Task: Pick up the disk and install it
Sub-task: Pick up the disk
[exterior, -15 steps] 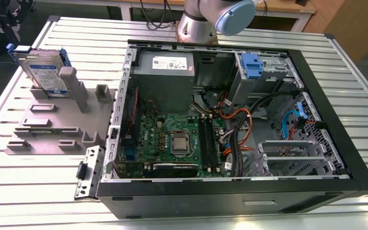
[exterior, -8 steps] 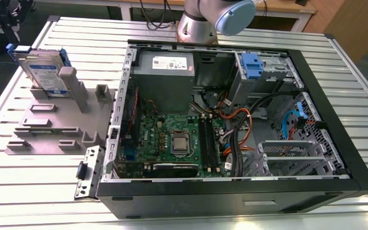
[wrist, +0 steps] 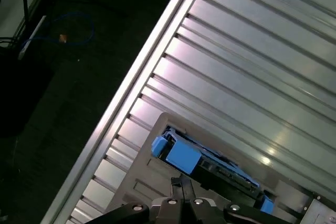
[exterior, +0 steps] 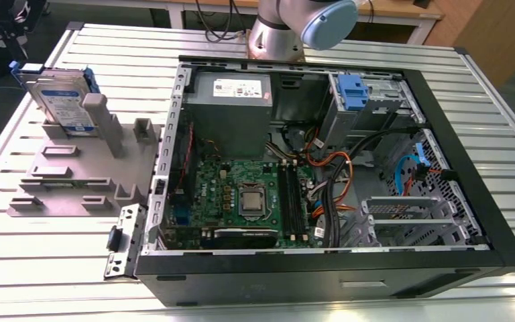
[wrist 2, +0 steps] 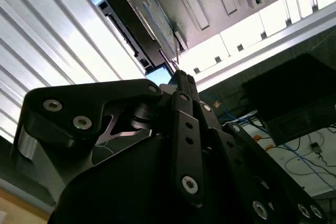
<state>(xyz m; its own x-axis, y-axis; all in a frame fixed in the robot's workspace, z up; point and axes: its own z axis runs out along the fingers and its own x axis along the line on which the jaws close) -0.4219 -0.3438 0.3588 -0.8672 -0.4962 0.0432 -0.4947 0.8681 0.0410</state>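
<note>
— So, where is the disk (exterior: 61, 100)?
— Flat silver drive in its blue plastic carrier, standing on edge in the grey plastic rack (exterior: 70, 178) on the slatted metal table (exterior: 51, 268). My gripper (wrist: 181, 182) points at it, apart, jaws closed and empty.

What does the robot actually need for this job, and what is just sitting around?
For the job: disk, upright in grey stand; open computer case.
Just there: power-supply box, blue bracket, motherboard, all inside the case.
</note>
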